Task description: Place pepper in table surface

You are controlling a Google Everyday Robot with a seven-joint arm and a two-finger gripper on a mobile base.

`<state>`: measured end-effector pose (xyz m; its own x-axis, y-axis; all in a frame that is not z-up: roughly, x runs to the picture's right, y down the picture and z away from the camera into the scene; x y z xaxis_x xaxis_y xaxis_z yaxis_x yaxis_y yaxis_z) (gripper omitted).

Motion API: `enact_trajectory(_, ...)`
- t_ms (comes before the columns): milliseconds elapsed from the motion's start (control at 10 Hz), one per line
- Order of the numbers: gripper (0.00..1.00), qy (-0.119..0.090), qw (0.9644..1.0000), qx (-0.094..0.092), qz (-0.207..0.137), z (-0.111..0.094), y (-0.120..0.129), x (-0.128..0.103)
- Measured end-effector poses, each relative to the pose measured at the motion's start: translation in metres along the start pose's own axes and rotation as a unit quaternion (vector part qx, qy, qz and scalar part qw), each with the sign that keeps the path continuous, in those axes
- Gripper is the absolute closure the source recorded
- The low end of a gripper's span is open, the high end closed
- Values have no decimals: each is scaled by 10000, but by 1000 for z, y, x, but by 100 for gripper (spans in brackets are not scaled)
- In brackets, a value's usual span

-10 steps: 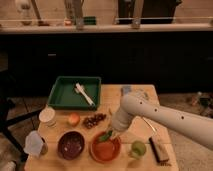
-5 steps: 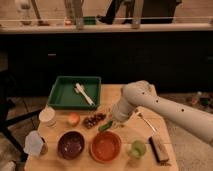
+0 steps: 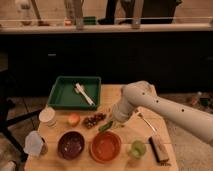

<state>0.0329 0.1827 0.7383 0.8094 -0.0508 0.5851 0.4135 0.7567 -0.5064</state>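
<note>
Holding the pepper (image 3: pixel 105 126) in closed jaws, well above the table (image 3: pixel 111 99); I judge it should go lower so release won't bounce it. Orange bowl (image 3: pixel 105 146) sits just nearside of the jaws, grapes (image 3: pixel 93 120) close beside; wood under the jaws looks the drop spot

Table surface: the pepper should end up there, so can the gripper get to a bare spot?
Likely yes: the gripper, shut on the pepper, hangs above bare table between the grapes and orange bowl; nothing blocks it.
</note>
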Motion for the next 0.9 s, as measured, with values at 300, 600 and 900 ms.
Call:
enact_trajectory(300,100,0,10000,-2,5,0,0,1)
enact_trajectory(600,100,0,10000,-2,5,0,0,1)
enact_trajectory(900,100,22,9999,106,122,-3,-2,4)
